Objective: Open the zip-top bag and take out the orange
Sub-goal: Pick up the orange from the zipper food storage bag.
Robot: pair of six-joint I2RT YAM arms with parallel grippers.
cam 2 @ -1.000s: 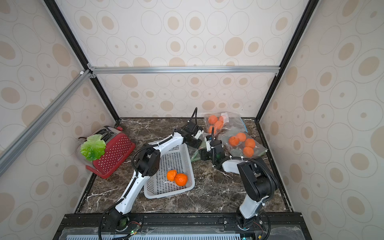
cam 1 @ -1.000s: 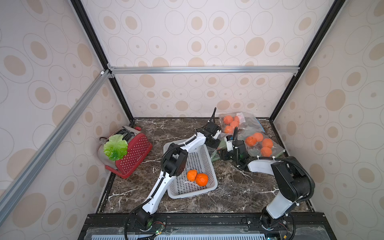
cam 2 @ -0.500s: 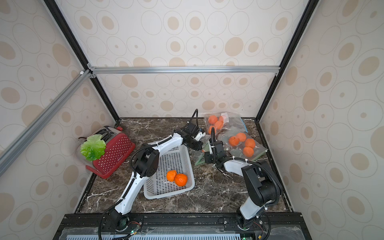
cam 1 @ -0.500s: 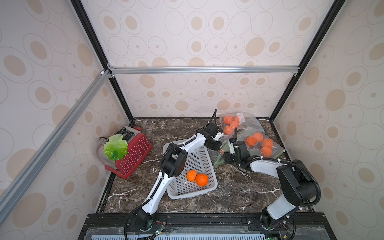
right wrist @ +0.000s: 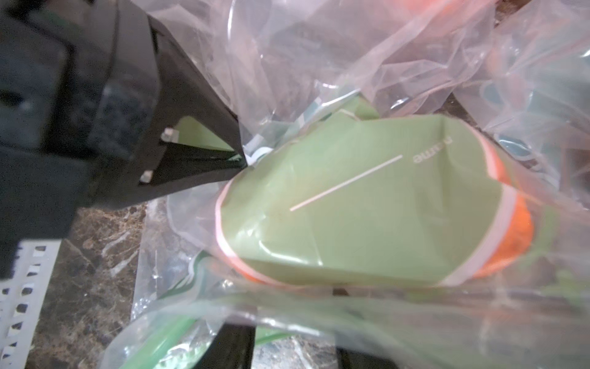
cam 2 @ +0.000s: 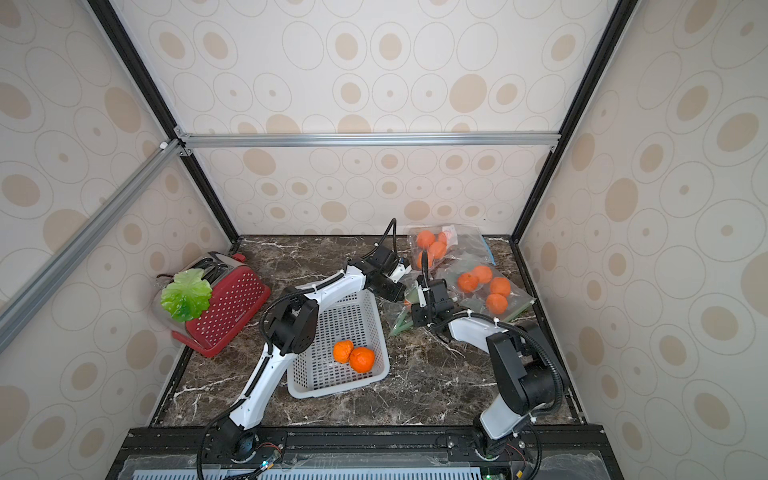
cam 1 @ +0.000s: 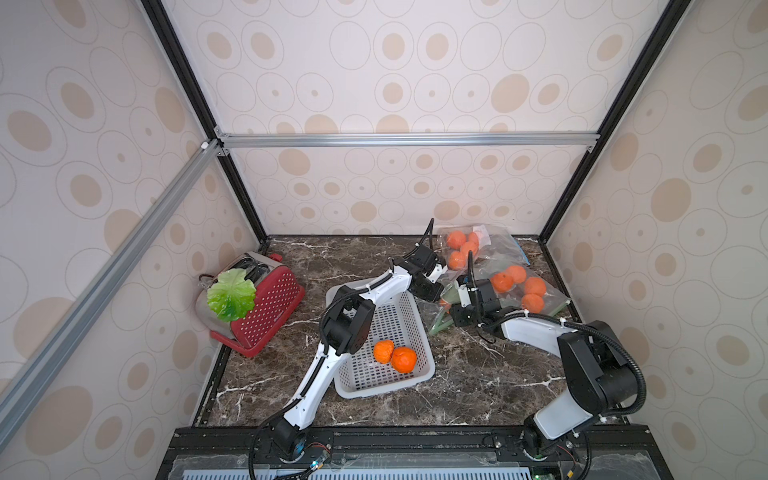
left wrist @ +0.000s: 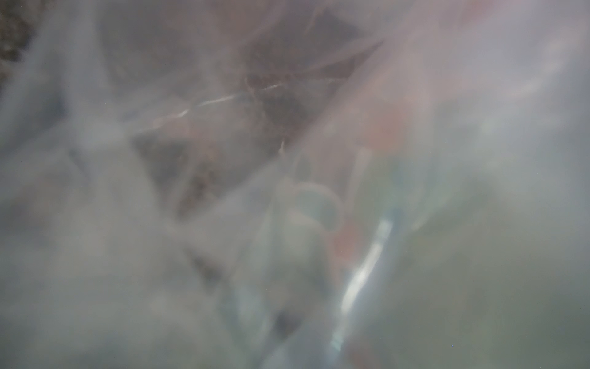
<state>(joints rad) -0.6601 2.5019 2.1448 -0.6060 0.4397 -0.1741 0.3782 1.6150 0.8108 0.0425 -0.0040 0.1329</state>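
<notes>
Centre of right wrist view: zip-top bag (right wrist: pixel 351 207) with green label, orange (right wrist: pixel 518 236) inside at right edge. Upper left: left gripper (right wrist: pixel 241 159), jaws clamped on bag rim. Bottom edge: right gripper (right wrist: pixel 290 348) under plastic, cannot tell whether jaws apart or together. Lower centre of a top view: white basket (cam 1: pixel 426 349) just left of bag.

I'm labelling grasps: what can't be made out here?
Left wrist view: all blur; zip-top bag film covers the lens.
Right wrist view: orange mostly behind the bag's green label; right pincer tips under film and cut by the edge, grip unclear.
In both top views: right pincer's jaws hidden under its own wrist.
</notes>
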